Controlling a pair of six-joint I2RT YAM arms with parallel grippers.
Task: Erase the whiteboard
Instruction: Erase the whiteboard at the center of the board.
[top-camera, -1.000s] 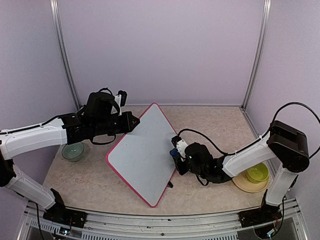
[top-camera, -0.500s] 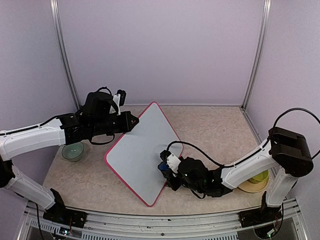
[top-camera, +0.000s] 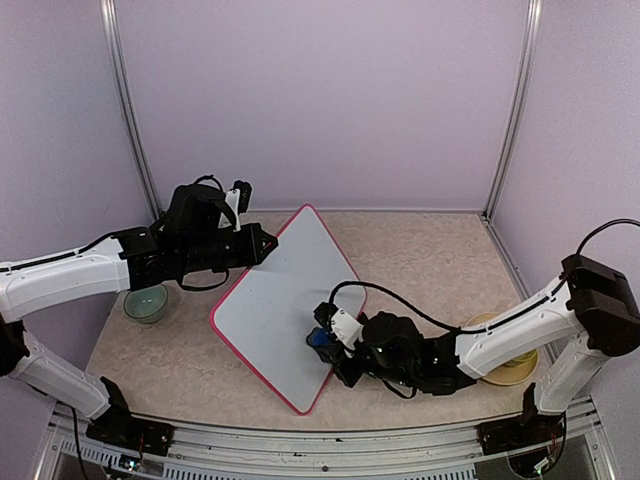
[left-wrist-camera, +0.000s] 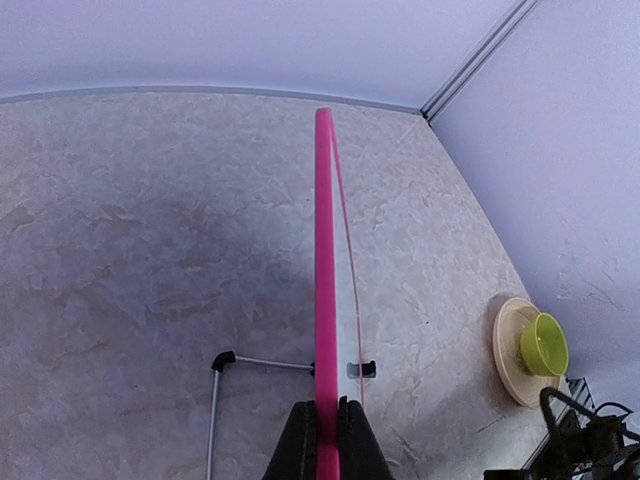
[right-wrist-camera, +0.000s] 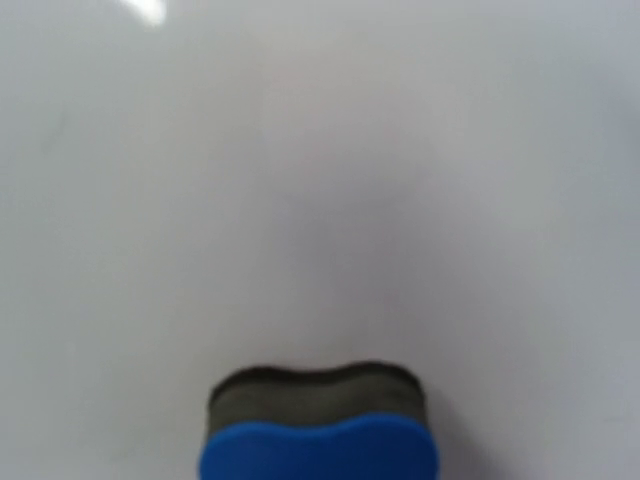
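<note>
The whiteboard (top-camera: 280, 305), white with a pink rim, stands tilted on the table's middle; no writing shows on it. My left gripper (top-camera: 262, 246) is shut on its upper left rim; the left wrist view shows the pink rim (left-wrist-camera: 324, 250) edge-on between the black fingers (left-wrist-camera: 300, 445). My right gripper (top-camera: 326, 340) holds a blue eraser (top-camera: 318, 338) with a dark felt face against the board's lower right part. In the right wrist view the eraser (right-wrist-camera: 318, 430) presses on the white board (right-wrist-camera: 320, 180); the fingers are hidden.
A pale green bowl (top-camera: 146, 303) sits left of the board. A yellow-green cup (top-camera: 514, 346) stands on a tan plate (top-camera: 490, 372) at the right, also in the left wrist view (left-wrist-camera: 543, 345). The board's wire stand (left-wrist-camera: 250, 363) rests behind it.
My right gripper has slid the eraser from the board's right edge down and left onto its lower face. The left gripper has stayed on the rim; the board shifted slightly.
</note>
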